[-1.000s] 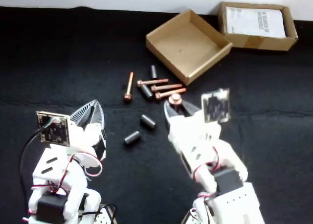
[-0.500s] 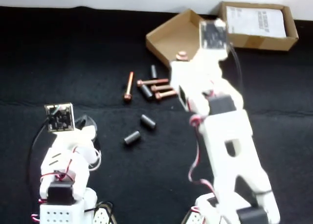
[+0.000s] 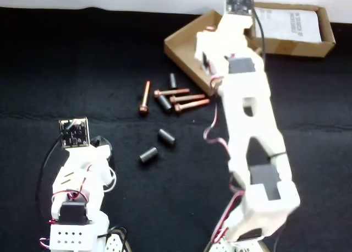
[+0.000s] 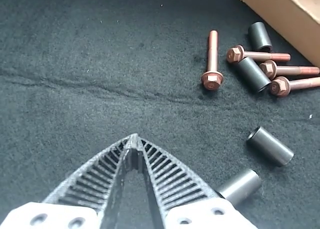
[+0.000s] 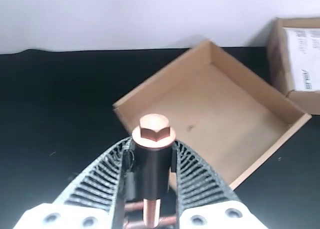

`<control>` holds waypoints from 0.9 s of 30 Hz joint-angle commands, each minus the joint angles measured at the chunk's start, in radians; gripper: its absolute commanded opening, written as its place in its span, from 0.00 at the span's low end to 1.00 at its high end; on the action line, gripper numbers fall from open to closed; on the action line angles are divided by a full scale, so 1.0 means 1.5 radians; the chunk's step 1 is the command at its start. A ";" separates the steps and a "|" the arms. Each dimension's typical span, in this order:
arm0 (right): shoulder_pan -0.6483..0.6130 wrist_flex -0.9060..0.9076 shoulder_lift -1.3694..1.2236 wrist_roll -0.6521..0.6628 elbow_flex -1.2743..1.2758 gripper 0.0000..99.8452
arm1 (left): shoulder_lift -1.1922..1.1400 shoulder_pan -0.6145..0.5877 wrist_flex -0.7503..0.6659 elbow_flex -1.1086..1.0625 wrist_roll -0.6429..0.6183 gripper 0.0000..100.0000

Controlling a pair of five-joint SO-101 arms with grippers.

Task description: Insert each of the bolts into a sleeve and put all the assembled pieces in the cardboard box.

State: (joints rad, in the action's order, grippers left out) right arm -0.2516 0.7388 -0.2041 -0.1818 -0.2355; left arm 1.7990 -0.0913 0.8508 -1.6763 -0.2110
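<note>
My right gripper (image 5: 152,143) is shut on an assembled piece, a black sleeve (image 5: 152,170) with a copper bolt head (image 5: 156,131) sticking out. In the high view the right gripper (image 3: 205,42) hangs over the inside of the open cardboard box (image 3: 190,36), whose bare floor (image 5: 220,114) lies just ahead. My left gripper (image 4: 133,139) is shut and empty, low over the black mat. Beyond it lie several loose bolts (image 4: 212,59) (image 3: 145,97) and several sleeves (image 4: 270,146) (image 3: 148,154); one sleeve (image 4: 239,185) rests close beside the gripper's right finger.
A second cardboard box (image 3: 289,26) holding a printed sheet stands to the right of the open one, against the white wall. The long right arm (image 3: 250,125) stretches over the right half of the black mat (image 3: 82,59). The left arm (image 3: 77,175) sits folded at the front left.
The right arm has swung from mid-table out to the cardboard box, carrying the assembled piece. The left arm has drawn back and its fingers have stayed closed.
</note>
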 commanded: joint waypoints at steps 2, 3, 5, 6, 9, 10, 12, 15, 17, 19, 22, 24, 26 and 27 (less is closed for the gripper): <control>0.060 -0.003 -0.124 0.008 -0.183 0.01 | 0.004 -0.009 0.004 -0.013 0.001 0.01; 0.068 -0.003 -0.159 0.007 -0.214 0.01 | 0.004 -0.009 0.004 -0.013 0.001 0.01; 0.080 -0.003 -0.228 0.006 -0.276 0.01 | 0.004 -0.009 0.004 -0.013 0.002 0.01; 0.084 -0.003 -0.261 0.006 -0.305 0.01 | 0.004 -0.009 0.004 -0.013 0.002 0.01; 0.090 -0.003 -0.360 0.006 -0.395 0.01 | 0.004 -0.009 0.004 -0.013 0.002 0.01; 0.090 -0.003 -0.389 0.006 -0.425 0.01 | 0.004 -0.009 0.004 -0.013 0.002 0.01; 0.086 -0.003 -0.450 0.008 -0.481 0.01 | 0.004 -0.009 0.004 -0.013 0.002 0.01; 0.075 -0.003 -0.532 0.008 -0.560 0.01 | 0.004 -0.009 0.004 -0.013 0.002 0.01; 0.071 -0.003 -0.575 0.010 -0.606 0.01 | 0.004 -0.009 0.004 -0.013 0.002 0.01; 0.071 -0.001 -0.608 0.011 -0.652 0.06 | 0.003 -0.009 0.004 -0.013 0.001 0.01; 0.070 0.026 -0.629 0.044 -0.709 0.22 | 0.003 -0.009 0.004 -0.013 0.002 0.01; 0.063 0.058 -0.628 0.060 -0.736 0.30 | 0.003 -0.009 0.004 -0.013 0.002 0.01; 0.059 0.096 -0.628 0.083 -0.771 0.33 | 0.003 -0.009 0.004 -0.013 0.002 0.01; 0.055 0.119 -0.628 0.094 -0.797 0.33 | 0.003 -0.009 0.004 -0.013 0.002 0.01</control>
State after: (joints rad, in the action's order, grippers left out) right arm -0.1473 0.8493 -1.1646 -0.0898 -1.3172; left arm 1.7990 -0.0913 0.8554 -1.6778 -0.2110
